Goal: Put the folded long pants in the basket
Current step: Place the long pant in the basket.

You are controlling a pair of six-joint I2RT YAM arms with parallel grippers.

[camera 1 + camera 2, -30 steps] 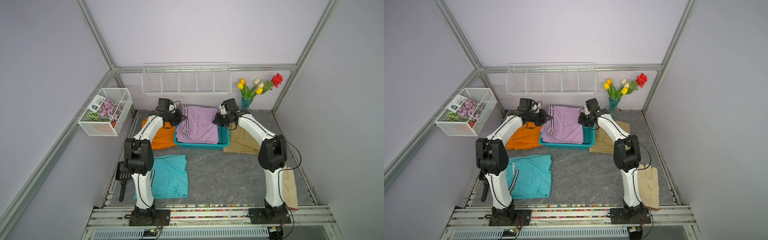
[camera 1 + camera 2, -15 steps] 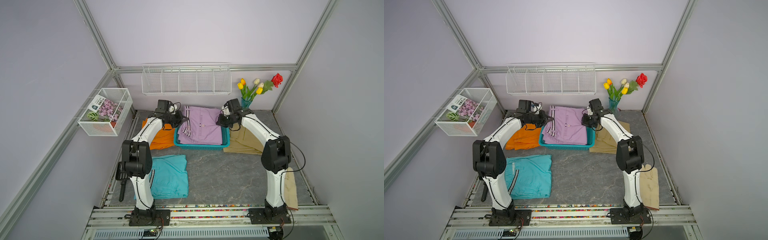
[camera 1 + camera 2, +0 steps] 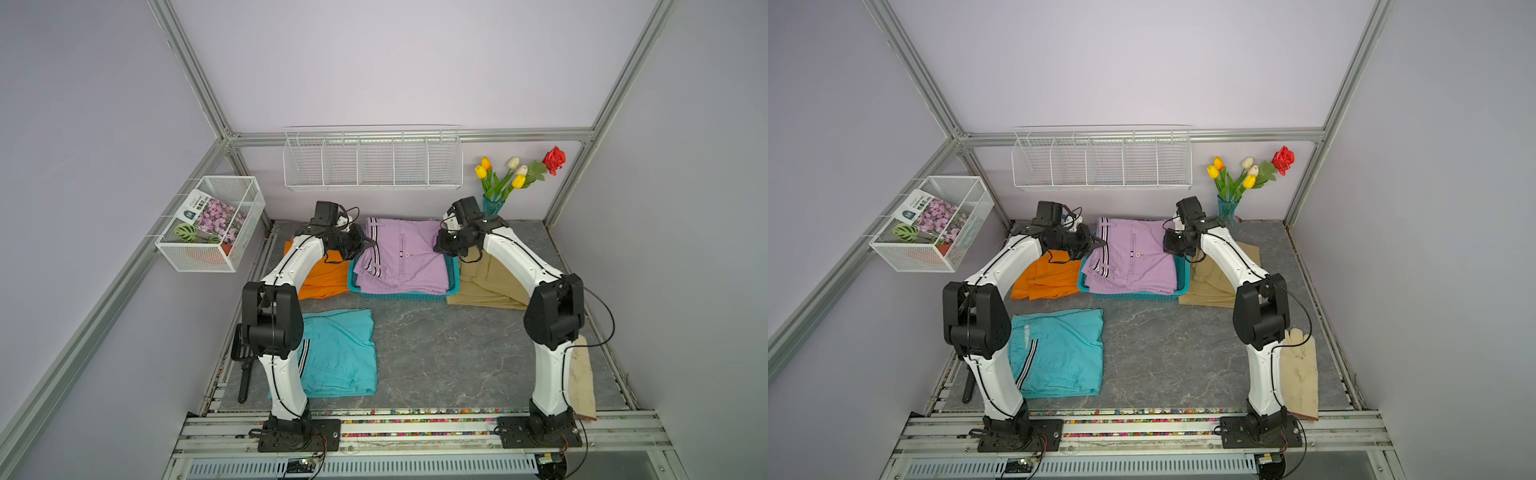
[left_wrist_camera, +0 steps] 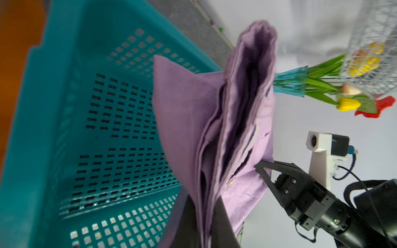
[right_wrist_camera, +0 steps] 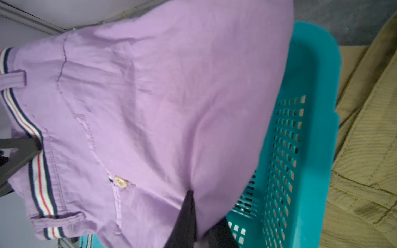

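I am holding the lilac pants (image 3: 401, 257) between both arms, directly over the basket (image 3: 399, 296). The left end effector (image 3: 370, 242) is pinching the striped waistband edge with its jaws closed tight on the cloth. The right end effector (image 4: 262, 169) is clamping the opposite edge the same way, and both wrist views are showing dark fingers biting into lilac fabric. The bundle is sagging between the two grips. In the left wrist view much of the perforated base beneath it is showing bare, so I am judging that the pants are hanging in the basket's mouth rather than lying flat. I cannot tell whether the lowest fold is touching the bottom.

I am reckoning the task as barely begun: one pair is over its place but not released, and nothing is lying in the basket on its own. Three pairs are waiting on the worktop (image 3: 436, 345). The orange pants (image 3: 328, 280) are lying just beside the basket on the left arm's side and the khaki pants (image 3: 482, 282) just beside it on the right arm's side. The turquoise pants (image 3: 340, 353) are lying nearer the arm bases. The cream glove (image 3: 1300, 374) by the right base is not part of the job, so I am leaving it alone
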